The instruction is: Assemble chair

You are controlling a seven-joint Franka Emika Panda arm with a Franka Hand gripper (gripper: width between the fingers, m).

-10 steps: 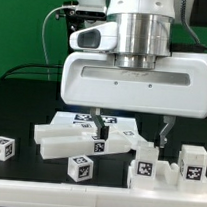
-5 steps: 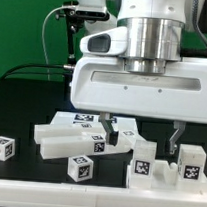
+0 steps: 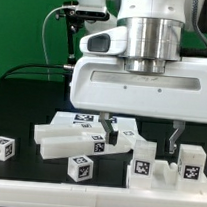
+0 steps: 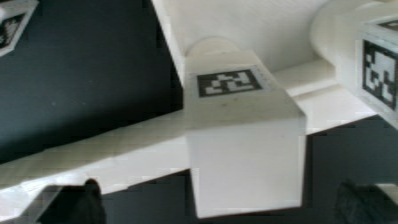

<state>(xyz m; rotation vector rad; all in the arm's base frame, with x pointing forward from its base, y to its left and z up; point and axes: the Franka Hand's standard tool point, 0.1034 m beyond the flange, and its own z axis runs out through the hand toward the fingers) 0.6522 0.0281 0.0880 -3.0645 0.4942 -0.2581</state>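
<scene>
Your gripper hangs wide open and empty over the loose chair parts on the black table; the wrist view shows a tagged bar lying between the fingers, likely lined up for a grasp

No readable words, brands or numbers are showing; only black-and-white square tags are sitting on the white chair parts, carrying patterns, no letters.
</scene>
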